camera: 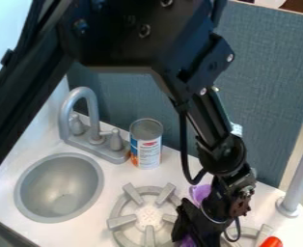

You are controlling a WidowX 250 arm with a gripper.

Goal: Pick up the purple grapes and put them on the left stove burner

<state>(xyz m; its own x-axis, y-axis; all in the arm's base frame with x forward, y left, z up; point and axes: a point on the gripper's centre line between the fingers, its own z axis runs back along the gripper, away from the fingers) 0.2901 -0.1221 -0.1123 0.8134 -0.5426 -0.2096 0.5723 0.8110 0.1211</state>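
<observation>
Gripper (193,226) was low beside the burner (120,222), at the purple item (200,192); couldn't tell how open or if holding. Likely a pick or place; next move called for checking grip. Purple item mostly hidden behind arm; red item (271,242) cut off.

Sink (59,189): open from above, faucet (83,113) rising behind
Gap: white counter (106,170) between sink and burner (144,218)
Upper centre: upright can (147,144), panel (264,77) behind
Lower centre: gripper (196,235) beside purple item (200,192)
Right: upright pole (301,171)
</observation>
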